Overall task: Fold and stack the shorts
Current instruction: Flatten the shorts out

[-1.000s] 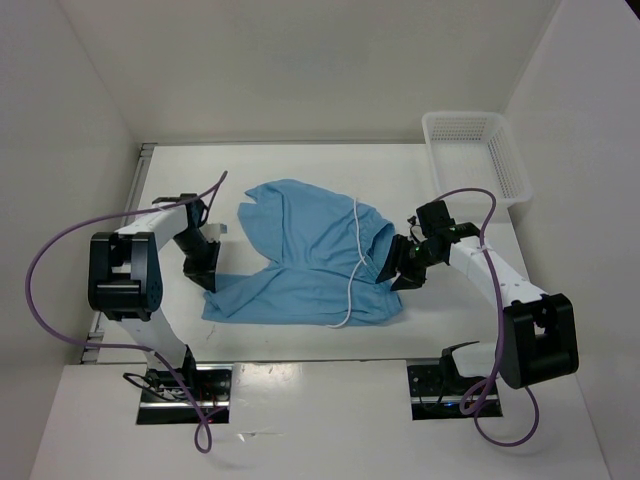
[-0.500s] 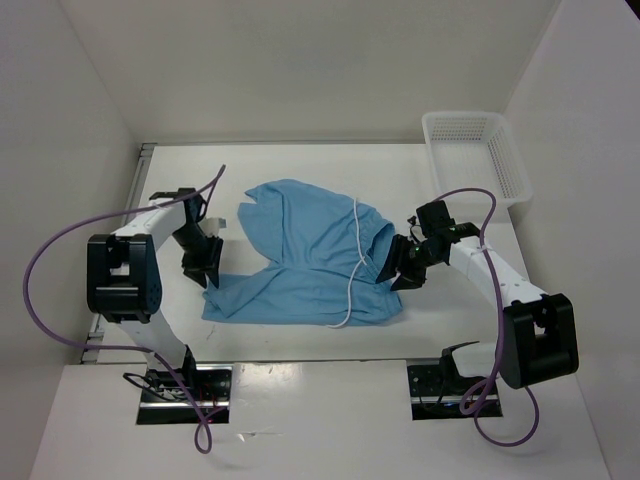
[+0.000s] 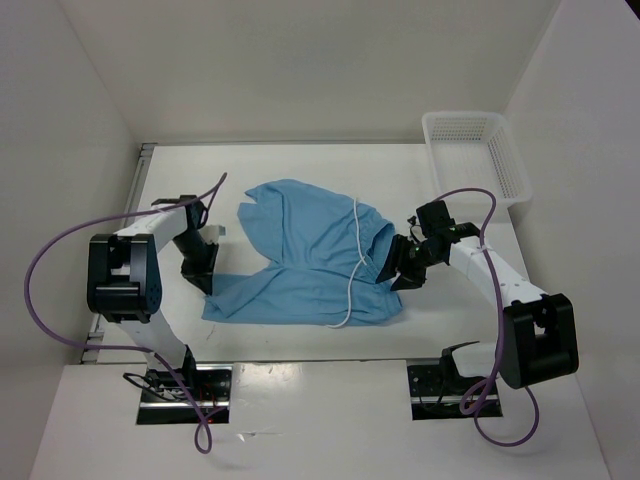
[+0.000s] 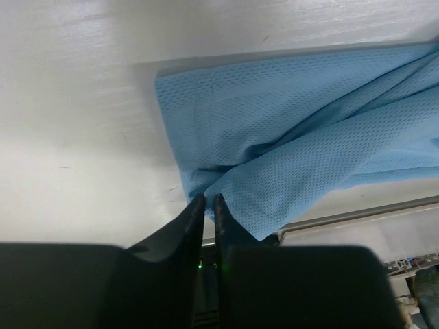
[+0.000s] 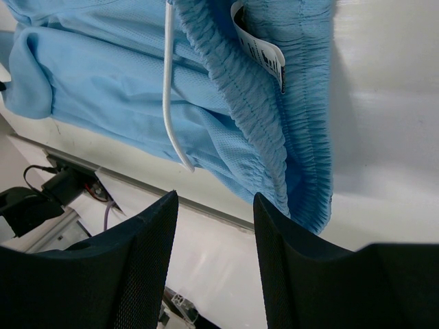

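- The desk (image 3: 300,165) carries the shorts (image 3: 310,250) spread roughly flat at its middle, with the waistband toward the right arm and the legs toward the left. The cloth has not shifted over the last second, so no fold has begun.
- The left arm has swung a little away from the near leg hem and come back to it.
- The left tool (image 4: 208,200), already closed half a second ago, is still clenched almost together at the hem's corner. The mesh fabric puckers toward its tips, which reads as a pinch on the shorts.
- The right tool (image 5: 214,197) has not moved. It is released, its fingers spread beside the gathered waistband, holding nothing.
- The white drawstring (image 3: 354,262) lies loose across the fabric.
- This looks like a re-grip: the left side seems ready to lift, while the right has yet to close on the waistband.
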Motion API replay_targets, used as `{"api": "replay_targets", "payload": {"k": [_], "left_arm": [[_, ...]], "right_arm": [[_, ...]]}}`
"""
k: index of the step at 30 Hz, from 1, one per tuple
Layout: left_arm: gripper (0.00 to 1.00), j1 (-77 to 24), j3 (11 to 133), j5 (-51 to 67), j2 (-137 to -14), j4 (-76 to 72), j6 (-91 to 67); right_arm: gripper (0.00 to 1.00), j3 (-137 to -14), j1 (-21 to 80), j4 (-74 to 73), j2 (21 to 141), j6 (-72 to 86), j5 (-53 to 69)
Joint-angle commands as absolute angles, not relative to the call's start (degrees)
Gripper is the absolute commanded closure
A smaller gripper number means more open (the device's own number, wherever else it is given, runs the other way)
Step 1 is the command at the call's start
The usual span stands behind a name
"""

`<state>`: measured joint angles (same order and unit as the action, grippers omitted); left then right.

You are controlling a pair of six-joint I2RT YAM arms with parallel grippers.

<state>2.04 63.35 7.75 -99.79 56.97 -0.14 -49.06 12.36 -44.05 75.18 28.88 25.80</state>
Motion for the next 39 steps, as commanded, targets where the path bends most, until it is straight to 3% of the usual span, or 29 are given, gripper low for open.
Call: {"api": "replay_targets", "payload": {"k": [1, 7, 18, 29, 31, 34, 39], "left_arm": [[0.86, 1.8, 65.0, 9.5, -99.6, 58.5, 0.0], [1.00, 1.8, 65.6, 10.9, -99.0, 59.1, 0.0], [1.00, 1.8, 77.3, 9.7, -91.4, 45.1, 0.0], [1.00, 2.4, 80.0, 5.5, -104.1, 37.1, 0.0], [0.92, 2.9, 80.5, 5.0, -105.6, 36.6, 0.0], [0.55, 2.9, 82.0, 6.1, -106.3, 37.5, 0.0], [0.49, 2.9, 79.3, 6.2, -97.2, 44.1, 0.0]], "right_arm": [[0.46, -48.3, 12.8, -42.3, 73.9, 28.6, 26.3], [0.46, -48.3, 12.8, -42.3, 73.9, 28.6, 26.3], [0.46, -48.3, 12.8, -42.3, 73.9, 28.6, 26.3], [0.46, -48.3, 12.8, -42.3, 74.4, 28.6, 25.8], [0.46, -48.3, 12.8, -42.3, 73.8, 28.6, 25.1], [0.46, -49.0, 12.8, -42.8, 71.5, 29.9, 22.3], [0.43, -51.6, 12.8, -47.0, 65.5, 35.1, 11.3]]}}
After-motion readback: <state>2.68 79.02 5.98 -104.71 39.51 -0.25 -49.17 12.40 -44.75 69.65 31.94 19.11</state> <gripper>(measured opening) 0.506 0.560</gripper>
